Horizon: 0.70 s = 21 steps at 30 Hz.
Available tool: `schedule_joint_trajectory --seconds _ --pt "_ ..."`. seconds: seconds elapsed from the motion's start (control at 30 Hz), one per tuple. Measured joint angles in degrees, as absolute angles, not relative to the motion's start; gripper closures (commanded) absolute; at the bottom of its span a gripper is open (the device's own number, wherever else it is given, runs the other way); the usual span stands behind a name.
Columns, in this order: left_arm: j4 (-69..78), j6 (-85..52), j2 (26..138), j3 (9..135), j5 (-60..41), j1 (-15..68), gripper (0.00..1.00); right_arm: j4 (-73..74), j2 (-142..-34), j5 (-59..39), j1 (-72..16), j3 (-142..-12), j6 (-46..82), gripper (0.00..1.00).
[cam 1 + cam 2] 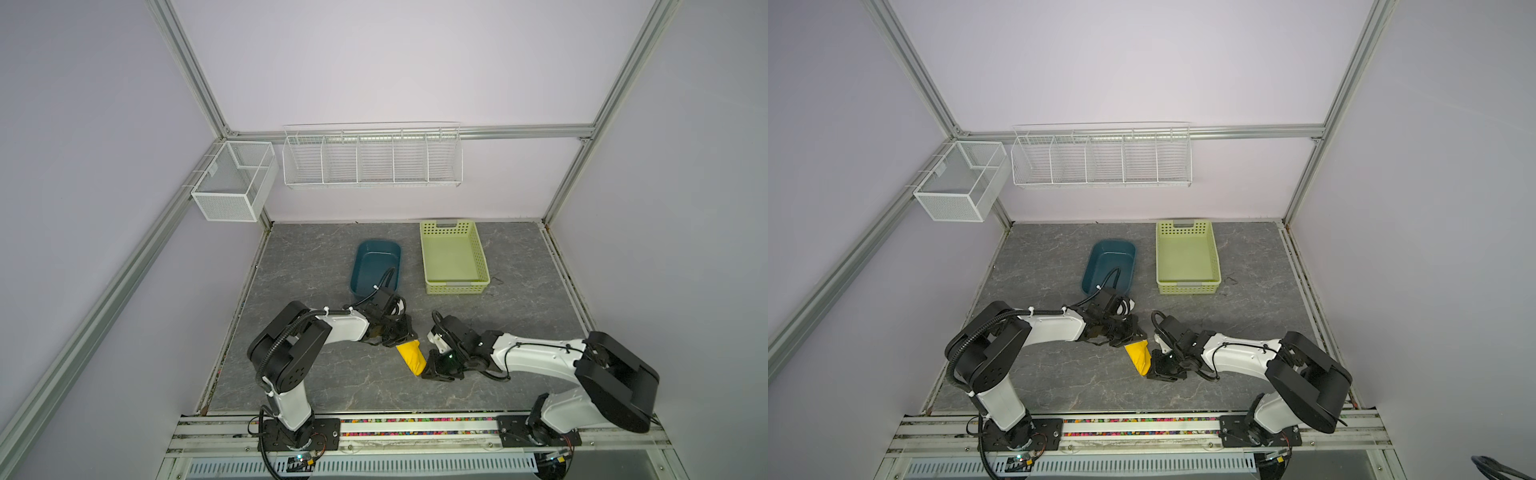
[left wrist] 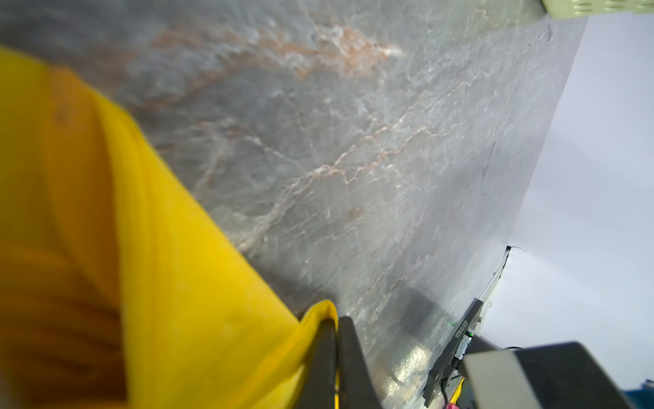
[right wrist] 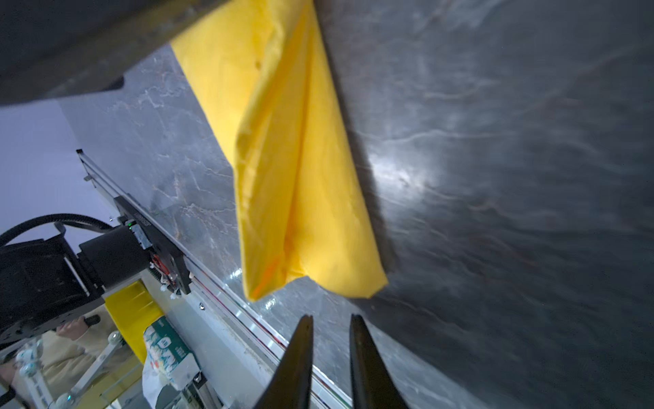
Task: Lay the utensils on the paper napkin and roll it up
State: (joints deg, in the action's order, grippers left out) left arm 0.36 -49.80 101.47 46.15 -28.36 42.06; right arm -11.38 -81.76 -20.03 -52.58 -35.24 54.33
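The left fingers (image 2: pixel 323 361) are pressed together on an edge of the thin bright yellow paper napkin (image 2: pixel 198 269), and a fold of the sheet curls over their tips. In both top views they sit at the far end of the napkin (image 1: pixel 410 356). The right fingers (image 3: pixel 299 357) stand slightly apart with nothing between them. They are just short of the napkin's near end and point along its length.

The napkin is no flat sheet now. It lies on the grey marbled desk (image 1: pixel 332 374) as a loose, slanting roll between the two arms, with overlapping layers and an open lower end (image 3: pixel 311 279). No slim orange-yellow utensils lie anywhere on the bare desk. A deeper orange tone inside the open end may be them, but it is too blurred to be sure.

Farther back stand a dark teal plastic tub (image 1: pixel 378 243) and a pale green perforated plastic basket (image 1: pixel 455 287). Both are well apart from the roll and look empty.

I judge the rolling step to be in hand and near its finish. The bundle looks slack, and its outer flap is not tucked down. The next move likely calls for the right fingers to take or press the free end while the left end is held, so the layers tighten instead of springing open and the cutlery does not slide out.
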Motion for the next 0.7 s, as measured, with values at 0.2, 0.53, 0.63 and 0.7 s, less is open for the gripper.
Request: schedule_joint_trajectory --seconds 0.2,0.53,0.63,0.7 --pt "1.28 -50.54 101.47 45.80 -28.34 42.06 1.00 -14.46 -78.00 -17.32 -51.70 -36.05 51.90 0.46" --pt "1.28 -50.54 101.45 45.80 -28.34 42.06 1.00 -16.49 -85.03 -17.56 -50.48 -43.72 44.47 0.44" --pt "1.28 -50.54 101.45 45.80 -28.36 42.06 0.99 -16.78 -87.70 -17.63 -50.30 -44.34 43.11 0.46" --pt "1.28 -50.54 101.47 45.80 -28.36 42.06 0.99 -16.99 -89.12 -17.63 -50.28 -44.64 42.28 0.49"
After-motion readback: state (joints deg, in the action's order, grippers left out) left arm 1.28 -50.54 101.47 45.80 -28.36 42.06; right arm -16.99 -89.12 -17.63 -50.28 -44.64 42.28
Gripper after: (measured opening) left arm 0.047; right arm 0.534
